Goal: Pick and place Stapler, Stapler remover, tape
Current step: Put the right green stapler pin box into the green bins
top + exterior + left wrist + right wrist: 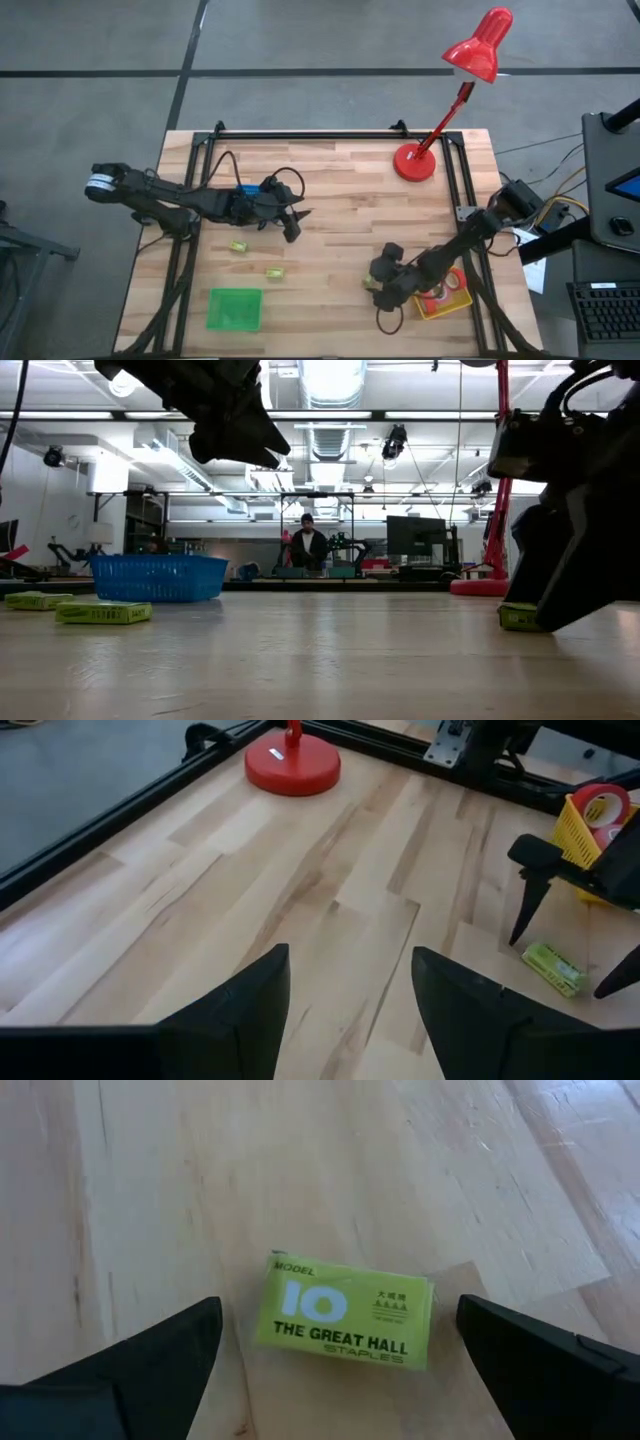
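A lime-green staple box (345,1325) lies flat on the wooden table, label up. My right gripper (340,1380) is open just above it, one finger on either side with a gap to each; the same box (370,286) shows near the table's front right. Red tape rolls (603,805) sit in a yellow basket (578,832) beside the right arm. My left gripper (297,222) hangs open over the table's middle, above the surface, with nothing between its fingers (255,1010). No stapler or stapler remover shows in any view.
Two more green staple boxes (238,245) (273,272) lie left of centre. A green basket (235,308) stands at the front left. A red desk lamp's round base (415,161) stands at the far right. Black frame rails (300,133) run along the table's edges.
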Tool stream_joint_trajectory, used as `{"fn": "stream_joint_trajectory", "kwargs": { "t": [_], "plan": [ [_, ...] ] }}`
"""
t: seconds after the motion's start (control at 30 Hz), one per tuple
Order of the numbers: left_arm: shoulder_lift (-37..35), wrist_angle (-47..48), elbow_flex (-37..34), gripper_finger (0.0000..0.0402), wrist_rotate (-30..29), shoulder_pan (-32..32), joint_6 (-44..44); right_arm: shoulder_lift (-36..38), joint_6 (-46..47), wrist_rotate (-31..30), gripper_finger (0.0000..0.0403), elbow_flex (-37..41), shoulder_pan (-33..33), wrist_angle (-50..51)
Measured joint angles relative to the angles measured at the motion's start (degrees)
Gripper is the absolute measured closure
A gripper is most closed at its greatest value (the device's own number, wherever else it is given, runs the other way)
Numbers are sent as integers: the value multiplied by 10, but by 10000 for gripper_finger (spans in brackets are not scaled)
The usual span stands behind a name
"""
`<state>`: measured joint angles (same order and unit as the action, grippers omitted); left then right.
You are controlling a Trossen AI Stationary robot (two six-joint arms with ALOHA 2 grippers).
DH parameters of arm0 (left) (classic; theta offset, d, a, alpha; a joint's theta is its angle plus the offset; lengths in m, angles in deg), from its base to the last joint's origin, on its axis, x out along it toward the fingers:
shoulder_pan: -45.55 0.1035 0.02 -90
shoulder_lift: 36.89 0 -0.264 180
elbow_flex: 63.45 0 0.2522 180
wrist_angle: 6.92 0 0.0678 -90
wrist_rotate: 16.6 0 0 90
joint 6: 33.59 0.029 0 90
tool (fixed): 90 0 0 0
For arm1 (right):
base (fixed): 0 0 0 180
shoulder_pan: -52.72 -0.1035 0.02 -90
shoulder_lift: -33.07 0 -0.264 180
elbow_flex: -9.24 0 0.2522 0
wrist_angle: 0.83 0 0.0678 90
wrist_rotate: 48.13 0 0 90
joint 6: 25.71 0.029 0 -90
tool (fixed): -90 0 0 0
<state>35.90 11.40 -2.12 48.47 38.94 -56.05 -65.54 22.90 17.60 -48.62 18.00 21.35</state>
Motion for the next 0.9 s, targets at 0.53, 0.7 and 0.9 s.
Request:
{"fn": "stream_joint_trajectory", "kwargs": {
  "t": [0.53,0.7,0.9],
  "plan": [
    [0,1,0,193,28,0,-59,-15,-16,-15,51,-2,-2,-3],
    [1,-1,0,193,30,0,-67,-16,-23,-14,91,-3,-1,-6],
    [2,-12,0,193,60,0,-103,-16,-39,-12,125,-5,-1,-7]
  ]
}}
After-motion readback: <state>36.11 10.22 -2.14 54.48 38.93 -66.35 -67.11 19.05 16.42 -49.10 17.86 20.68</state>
